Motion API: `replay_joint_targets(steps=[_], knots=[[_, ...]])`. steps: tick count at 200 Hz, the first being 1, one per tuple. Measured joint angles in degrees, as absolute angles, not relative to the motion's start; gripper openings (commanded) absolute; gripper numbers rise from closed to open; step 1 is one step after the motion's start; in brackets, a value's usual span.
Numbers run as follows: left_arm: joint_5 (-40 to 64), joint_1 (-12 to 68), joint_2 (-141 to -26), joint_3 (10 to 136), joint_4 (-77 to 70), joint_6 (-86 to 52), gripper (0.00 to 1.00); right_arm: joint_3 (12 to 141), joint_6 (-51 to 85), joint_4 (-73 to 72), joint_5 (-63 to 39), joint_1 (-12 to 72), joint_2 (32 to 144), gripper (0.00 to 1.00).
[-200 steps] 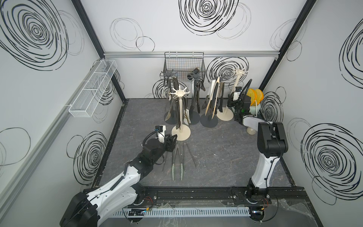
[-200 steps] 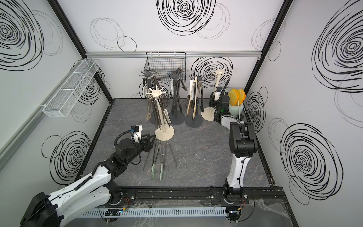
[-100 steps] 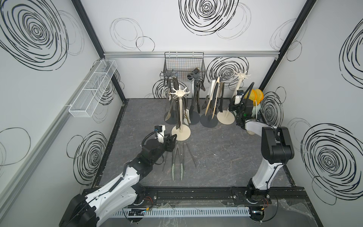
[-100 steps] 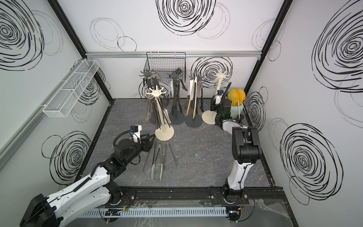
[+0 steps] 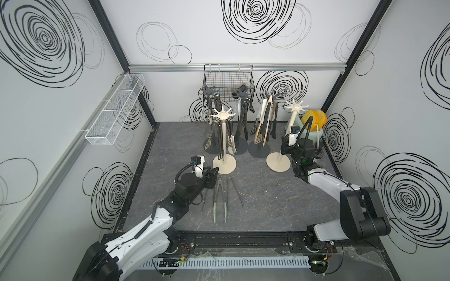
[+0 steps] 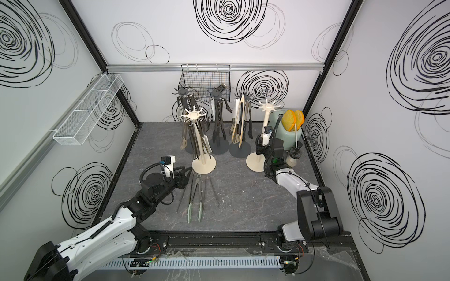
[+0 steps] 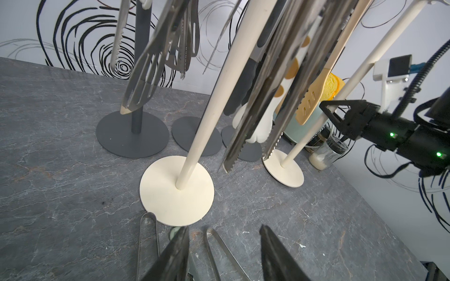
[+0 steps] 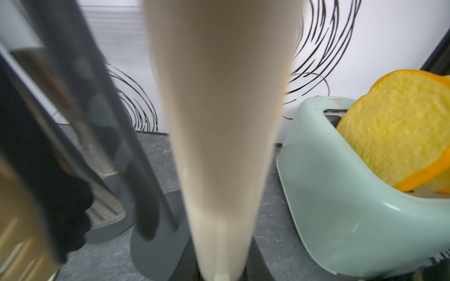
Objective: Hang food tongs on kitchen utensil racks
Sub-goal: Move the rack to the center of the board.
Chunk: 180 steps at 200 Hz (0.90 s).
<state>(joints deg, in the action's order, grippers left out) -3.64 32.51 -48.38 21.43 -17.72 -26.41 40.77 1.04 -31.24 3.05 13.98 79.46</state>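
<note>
I am pinching the empty cream rack point(image 5: 277, 163) by its pole in the right pincer point(image 7: 327, 112), the left pincer point(image 7: 224, 230) hanging spread over loose tongs point(image 5: 214, 211), and risking toppling it by jerking.

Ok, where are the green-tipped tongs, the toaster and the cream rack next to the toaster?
green-tipped tongs point(image 5: 214, 215): in a top view, on one green tip.
toaster point(image 8: 341, 206): in the right wrist view, on its pale green side.
cream rack point(image 5: 277, 163): in a top view, on its round base.
</note>
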Motion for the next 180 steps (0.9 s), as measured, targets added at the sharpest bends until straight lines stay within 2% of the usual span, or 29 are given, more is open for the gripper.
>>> replay_joint_targets(steps=[39, 94, 180], knots=[[-3.7, 32.5, -48.2, 21.0, -17.5, -26.4, 0.51, 37.7, 1.5, -30.2, 6.5, 22.9, 75.1, 0.0], [-3.6, 32.5, -48.2, 20.9, -17.5, -26.5, 0.5, 38.9, 2.7, -30.7, 10.0, 32.2, 77.4, 0.0], [-3.7, 32.5, -48.2, 20.3, -16.8, -26.4, 0.5, 45.4, 2.8, -36.6, 12.7, 36.8, 87.7, 0.0]])
